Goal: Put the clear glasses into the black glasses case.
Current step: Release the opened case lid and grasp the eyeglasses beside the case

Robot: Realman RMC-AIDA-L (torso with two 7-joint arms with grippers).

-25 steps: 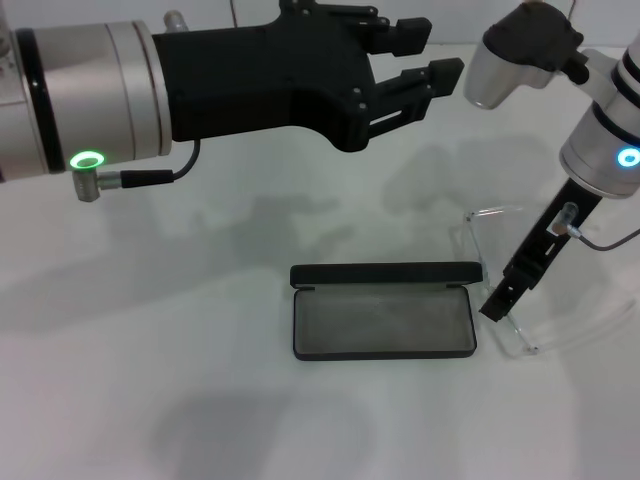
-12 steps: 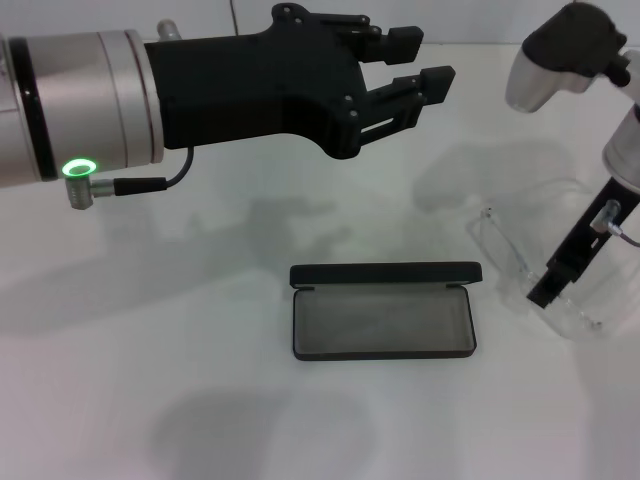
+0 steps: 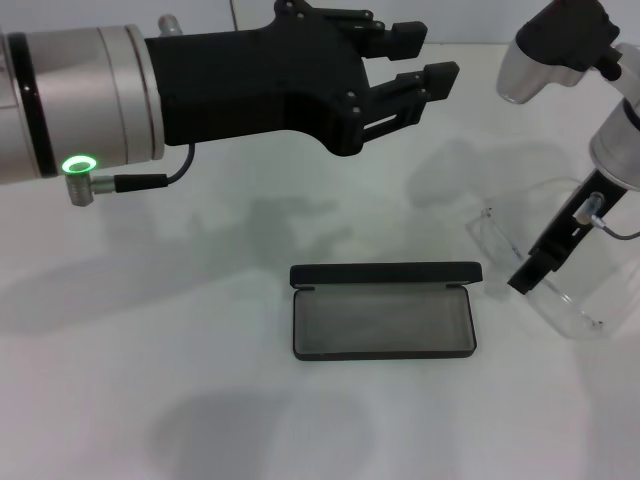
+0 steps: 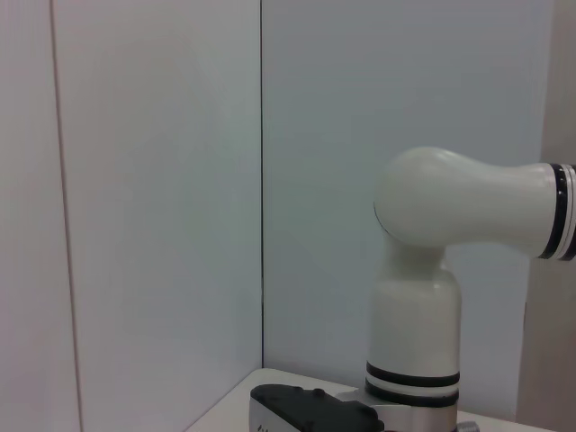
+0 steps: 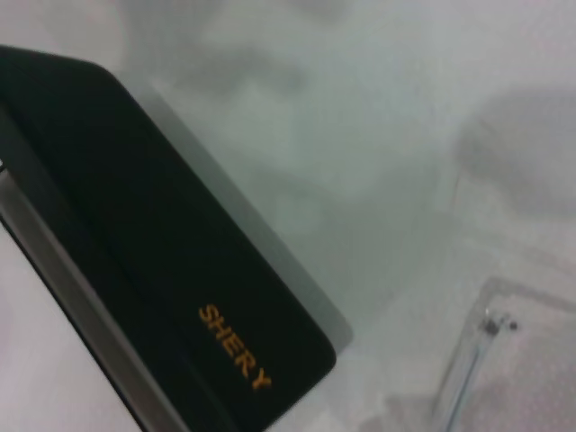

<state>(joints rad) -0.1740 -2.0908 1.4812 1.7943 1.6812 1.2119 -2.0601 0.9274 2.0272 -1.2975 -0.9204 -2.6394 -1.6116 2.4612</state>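
Black glasses case (image 3: 384, 322) lying open at lower centre of the white bench (image 3: 150, 400), clear glasses (image 3: 560, 270) at right edge under the right gripper (image 3: 524, 279), just beside the case's right end, left gripper (image 3: 425, 62) unclenched, raised across upper left, bare bench in front of the case.

Clear glasses (image 3: 560, 270) partly faint against the table, right hand (image 3: 522, 276) fingertips indistinct, black glasses case (image 5: 144, 270) cropped by the wrist view's edge

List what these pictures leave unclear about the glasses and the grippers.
- Head view: the right gripper reaches the transparent plastic glasses, but contact is too small to judge.
- Head view: the glasses' far arm blends into the white table.
- Right wrist view: the black rectangular case is cut off by the edge.
- Left wrist view: no fingers shown.
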